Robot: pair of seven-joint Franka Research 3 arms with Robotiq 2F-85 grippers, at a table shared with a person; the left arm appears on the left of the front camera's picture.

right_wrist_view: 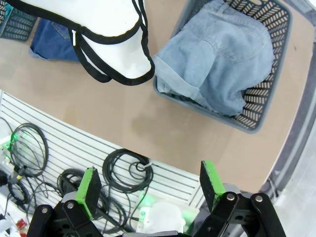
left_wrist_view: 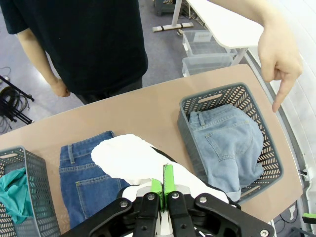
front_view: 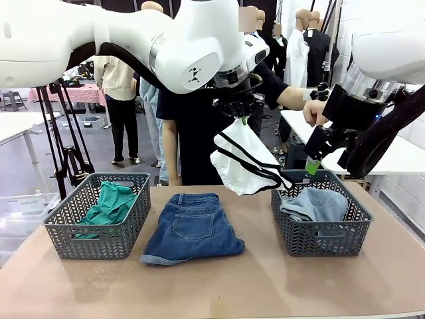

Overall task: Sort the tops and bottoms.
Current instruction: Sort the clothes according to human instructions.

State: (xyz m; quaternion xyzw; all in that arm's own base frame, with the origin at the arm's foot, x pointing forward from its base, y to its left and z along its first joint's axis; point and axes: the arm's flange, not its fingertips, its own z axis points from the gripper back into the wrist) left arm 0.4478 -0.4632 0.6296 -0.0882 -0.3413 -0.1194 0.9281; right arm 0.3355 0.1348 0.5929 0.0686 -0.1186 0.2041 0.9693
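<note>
Dangling limp white black-trimmed shorts [front_view: 244,165], left gripper [left_wrist_view: 164,183] pinched on them, right gripper [right_wrist_view: 150,181] spread empty

Baskets: 2, both grey, left basket [front_view: 93,240] and right basket [front_view: 327,243]. Tops: 1, teal-green top [front_view: 110,203]. Bottoms: 3, namely white shorts [front_view: 244,159] with black trim, mid-blue denim shorts [front_view: 192,227], faded grey-blue denim [front_view: 316,203]. Garments: 4 in all. Grippers: 2, left gripper [left_wrist_view: 163,174] and right gripper [right_wrist_view: 149,178]. Table [front_view: 265,287]: 1. Person at the table: 1, with 2 hands, pointing hand [left_wrist_view: 279,58] and other hand [left_wrist_view: 62,89].
</note>
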